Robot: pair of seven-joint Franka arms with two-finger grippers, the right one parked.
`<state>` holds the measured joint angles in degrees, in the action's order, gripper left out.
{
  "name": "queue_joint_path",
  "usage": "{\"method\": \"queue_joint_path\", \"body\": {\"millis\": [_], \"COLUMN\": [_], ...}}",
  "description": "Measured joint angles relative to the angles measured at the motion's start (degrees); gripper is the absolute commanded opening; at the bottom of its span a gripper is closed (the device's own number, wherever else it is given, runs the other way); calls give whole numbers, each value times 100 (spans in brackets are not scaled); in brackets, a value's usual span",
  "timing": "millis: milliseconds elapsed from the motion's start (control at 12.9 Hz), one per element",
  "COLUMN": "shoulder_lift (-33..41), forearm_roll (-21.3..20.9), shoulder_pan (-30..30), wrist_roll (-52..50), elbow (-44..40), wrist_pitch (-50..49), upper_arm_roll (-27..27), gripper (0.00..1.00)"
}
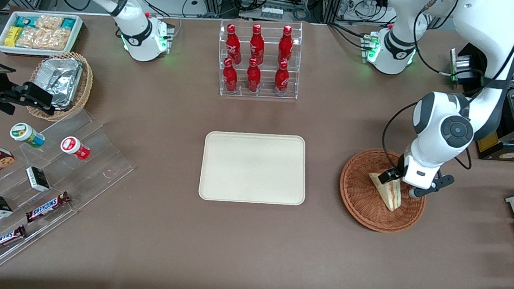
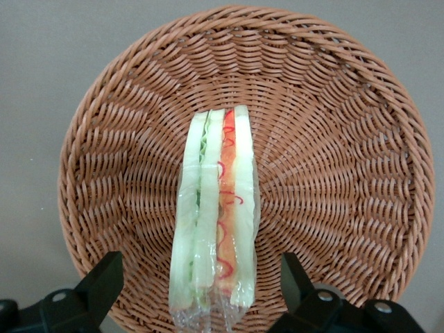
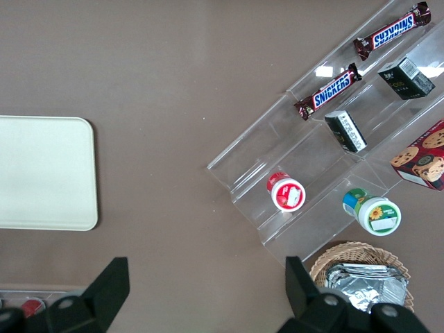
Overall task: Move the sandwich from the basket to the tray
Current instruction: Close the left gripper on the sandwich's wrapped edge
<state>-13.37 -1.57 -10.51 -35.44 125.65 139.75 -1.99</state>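
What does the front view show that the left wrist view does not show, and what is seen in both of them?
Only the front view shows the tray, bare, beside the basket, the rack of red bottles and the working arm above the basket. Only the left wrist view shows the sandwich's cut face close up, with its red and pale green layers, and the open fingers on either side of it, not touching. Both show the sandwich lying in the basket with the gripper over it.
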Motion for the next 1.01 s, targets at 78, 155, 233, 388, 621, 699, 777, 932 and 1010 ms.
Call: {"method": "queue_joint_path", "body": {"millis": [78, 155, 233, 388, 621, 699, 777, 932, 1010], "shoulder_lift": [-37, -93, -167, -307, -353, -347, -324, -220, -120], "forearm_roll": [0, 0, 0, 0, 0, 0, 0, -1, -2], "shoulder_pan": [-15, -31, -43, -46, -46, -46, -46, -47, -47], "wrist_roll": [0, 0, -1, -3, -5, -5, -5, -4, 0], "elbow": [7, 11, 15, 18, 14, 2, -20, -217, -407], "wrist_pitch": [32, 68, 141, 263, 289, 285, 223, -334, -782], "upper_arm_roll": [0, 0, 0, 0, 0, 0, 0, 0, -1], "gripper": [100, 100, 99, 54, 5, 4, 4, 4, 4]}}
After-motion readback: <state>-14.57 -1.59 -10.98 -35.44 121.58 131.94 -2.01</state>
